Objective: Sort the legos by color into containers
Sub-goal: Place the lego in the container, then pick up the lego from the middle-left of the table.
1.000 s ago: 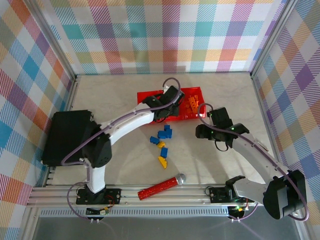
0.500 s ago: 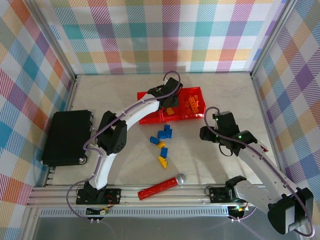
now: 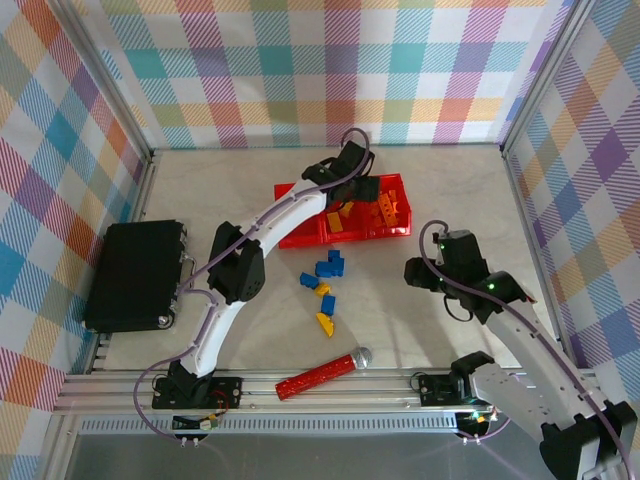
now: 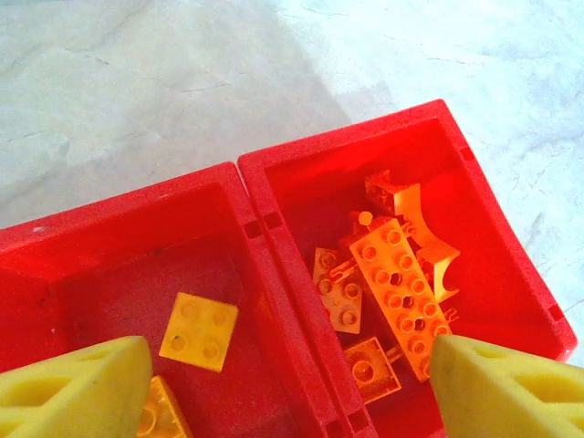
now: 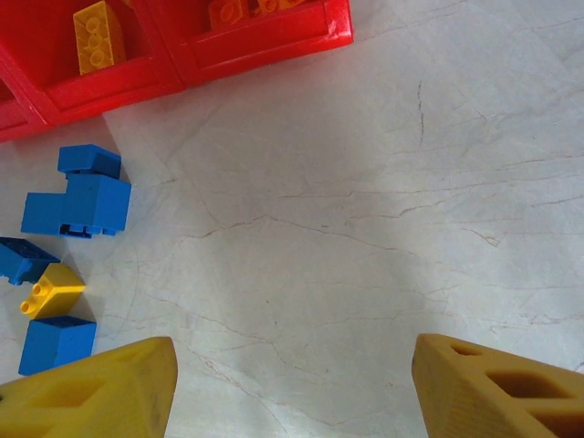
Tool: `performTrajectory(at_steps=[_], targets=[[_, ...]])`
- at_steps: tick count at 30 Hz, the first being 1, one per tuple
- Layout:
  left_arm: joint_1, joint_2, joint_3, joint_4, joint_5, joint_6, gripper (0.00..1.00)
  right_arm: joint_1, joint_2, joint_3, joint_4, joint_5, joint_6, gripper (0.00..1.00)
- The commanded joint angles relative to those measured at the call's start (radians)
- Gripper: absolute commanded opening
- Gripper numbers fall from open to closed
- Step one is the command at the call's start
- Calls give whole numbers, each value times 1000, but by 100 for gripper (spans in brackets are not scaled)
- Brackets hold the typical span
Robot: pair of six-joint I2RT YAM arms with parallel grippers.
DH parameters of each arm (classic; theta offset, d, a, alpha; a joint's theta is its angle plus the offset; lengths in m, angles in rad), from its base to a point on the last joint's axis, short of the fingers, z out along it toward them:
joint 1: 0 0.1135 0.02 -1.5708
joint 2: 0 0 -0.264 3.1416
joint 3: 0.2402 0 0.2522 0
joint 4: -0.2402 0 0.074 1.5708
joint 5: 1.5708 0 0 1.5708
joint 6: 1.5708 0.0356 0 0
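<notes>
Now the left arm (image 3: 280, 212) sits further up-frame than a second ago. We see that the left jaws went from the near side of the containers (image 3: 396, 231) to their far edge, upper centre of the top view. They are spread wide with nothing between them in the left wrist view, so we read this as a drop just made and the arm pulling off. Meanwhile the right jaws have backed toward the lower right of the top view. They are also wide open and empty, over bare worktop (image 5: 365, 201).

The containers are three joined red bins. In the left wrist view the right-hand bin holds a heap of orange bricks (image 4: 394, 283), with a long plate on top. The middle bin has a yellow square plate (image 4: 199, 331) lying flat, plus a second yellowish piece (image 4: 162, 415) at the bottom edge, partly cut off by a fingertip. The third bin, at the left end of the row in the top view, is mostly under the arm, and we cannot tell its contents.

Loose on the worktop at the centre of the top view, below the bins, are blue legos (image 3: 330, 265) and two yellow ones (image 3: 325, 323). We judge orange done, yellow partly done, and blue apparently not started.
</notes>
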Motion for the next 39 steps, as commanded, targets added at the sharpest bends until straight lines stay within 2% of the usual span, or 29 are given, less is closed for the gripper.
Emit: performTrajectory(at_steps=[1, 5, 9, 13, 16, 19, 23, 24, 25, 29, 30, 31, 39], targets=[[7, -123, -9, -83, -18, 29, 83, -5, -29, 14, -58, -17, 24, 69], [-16, -343, -266, -58, -15, -13, 89, -4, -52, 20, -73, -35, 35, 69], [-54, -582, -637, -3, 14, -135, 91, -5, -75, -7, -33, -76, 67, 71], [-157, -766, -895, -39, -99, -291, 91, -5, -43, -28, 19, -124, 92, 72], [-279, -846, -1012, -53, -155, -437, 91, -5, -16, -38, 51, -140, 114, 71], [-394, -840, -1045, -118, -208, -553, 91, -5, -2, -63, 106, -169, 142, 71], [-486, -818, -1088, -151, -219, -667, 92, -5, 29, -75, 138, -228, 166, 74], [-501, -823, -1110, -138, -214, -686, 92, -5, 33, -75, 138, -230, 165, 77], [-514, -827, -1123, -128, -214, -708, 93, -5, 36, -74, 134, -226, 163, 86], [-554, -823, -1135, -141, -240, -757, 96, -5, 37, -58, 101, -194, 137, 92], [-561, -821, -1135, -144, -246, -766, 98, -5, 35, -55, 90, -187, 129, 97], [-565, -816, -1137, -142, -244, -772, 99, -5, 31, -53, 82, -179, 124, 99], [-579, -817, -1190, -31, -224, -812, 100, -7, 11, -54, 55, -140, 108, 99]])
